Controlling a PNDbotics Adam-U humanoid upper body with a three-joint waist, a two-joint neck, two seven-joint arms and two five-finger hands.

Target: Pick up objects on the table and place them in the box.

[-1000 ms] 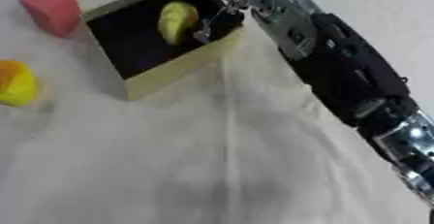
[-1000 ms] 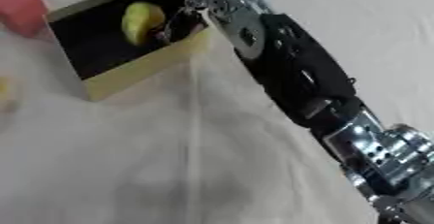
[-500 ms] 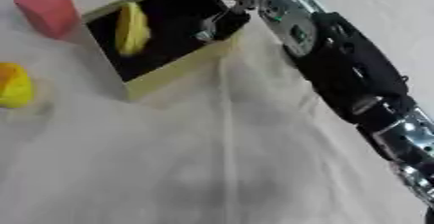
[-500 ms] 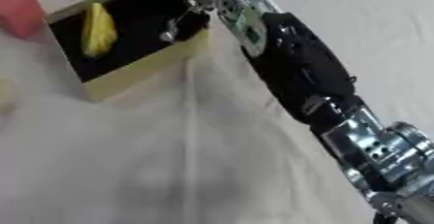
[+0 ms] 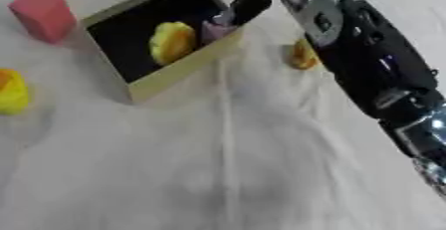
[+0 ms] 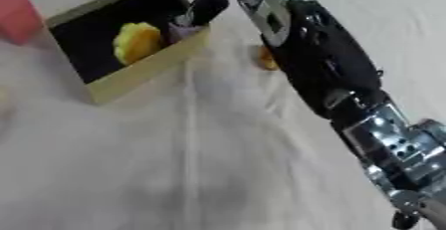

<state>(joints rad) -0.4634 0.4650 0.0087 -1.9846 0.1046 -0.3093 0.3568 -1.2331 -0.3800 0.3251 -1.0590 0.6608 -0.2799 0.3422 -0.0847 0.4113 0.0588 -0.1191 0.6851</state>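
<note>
Inspected both eye views together. Found the table covered by a pale, creased cloth filling nearly all of each view; saw nothing of the room beyond it.

Noted the right arm running from the lower right corner up to the top edge, ending at the box. Seen in full length, with its silver joints toward the lower right, in the right eye view only.

Recorded the box as yellow-walled with a black inside, set askew, one corner nearest the camera. Held inside it: a yellow object, roughly round, and a small mauve thing just right of it against the box's right wall.

Located the right hand above the box's right wall, a dark finger pointing down at the mauve thing; could not tell whether spread, curled or grasping.

Shown more fully in the left eye view: a pink block left of the box, and a yellow-orange object further left and nearer the camera. Cut to edge slivers in the right eye view.

Noted a small orange piece on the cloth right of the box, beside the arm.
</note>
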